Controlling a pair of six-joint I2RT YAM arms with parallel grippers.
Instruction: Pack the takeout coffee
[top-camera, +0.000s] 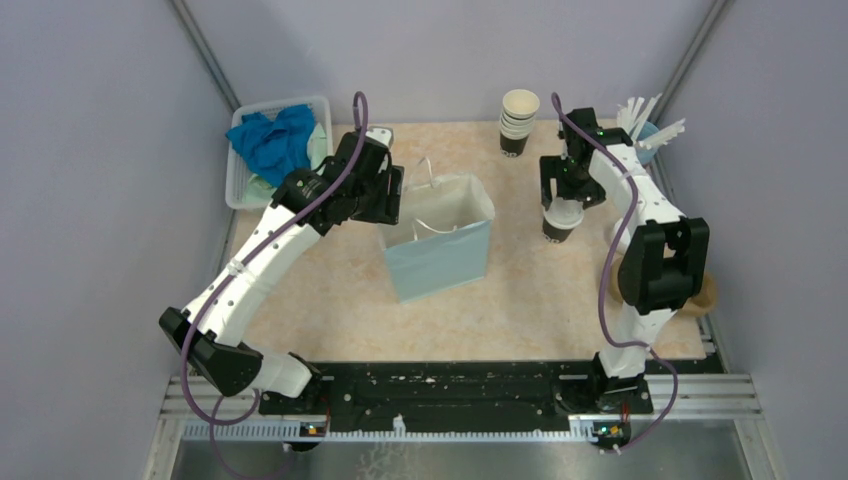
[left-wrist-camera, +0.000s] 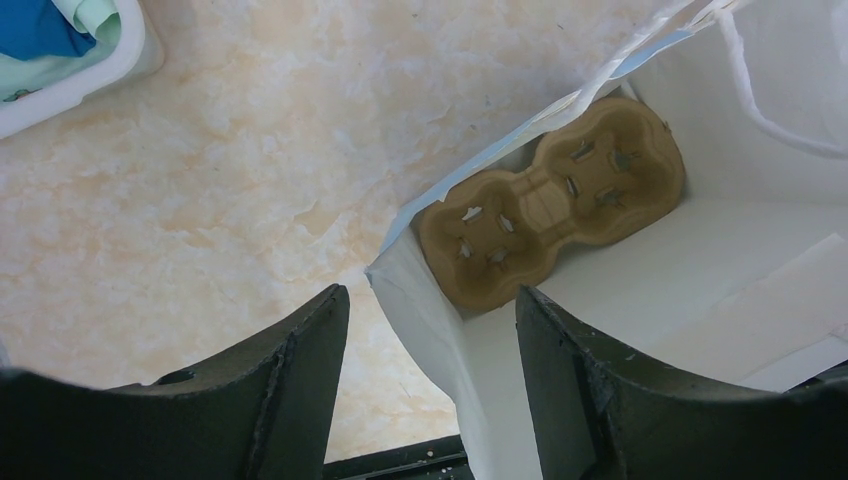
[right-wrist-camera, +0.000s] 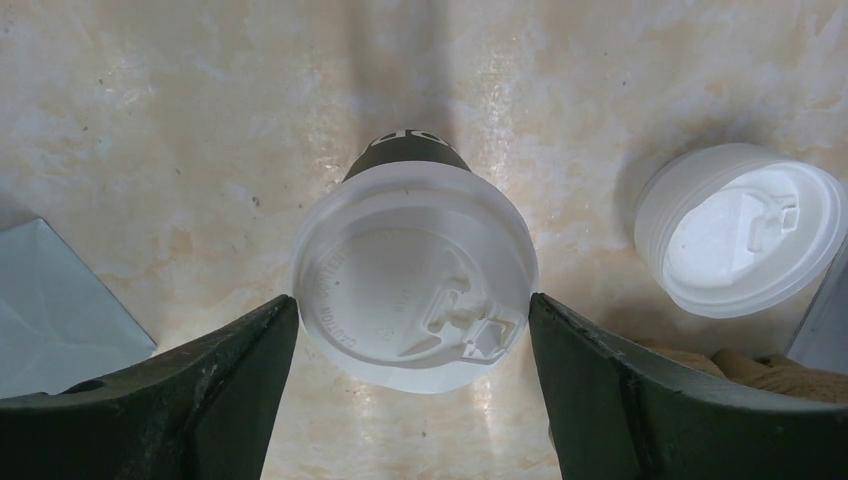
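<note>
Right gripper (right-wrist-camera: 412, 308) brackets takeout coffee (right-wrist-camera: 413, 270)

Jaws sit at 9 and 3 o'clock of its lid; clamped or merely close, I cannot tell. From above, the coffee stands upright on the table (top-camera: 520, 300), at 3 o'clock of the paper bag (top-camera: 440, 262). Left gripper (left-wrist-camera: 430, 295) gapes astride the bag's rim, grasping nothing

Seen from the right wrist, the takeout coffee (right-wrist-camera: 415, 290) hides nearly all of its dark cup under its own lid. Whether the right end effector (right-wrist-camera: 412, 300) touches that lid cannot be told. A brown object (right-wrist-camera: 745, 365) at the lower edge is cut off and unidentifiable. From the left wrist, the bag (left-wrist-camera: 440, 330) covers part of the cup carrier (left-wrist-camera: 550, 205), and the bin (left-wrist-camera: 90, 75) is clipped by the corner.
</note>
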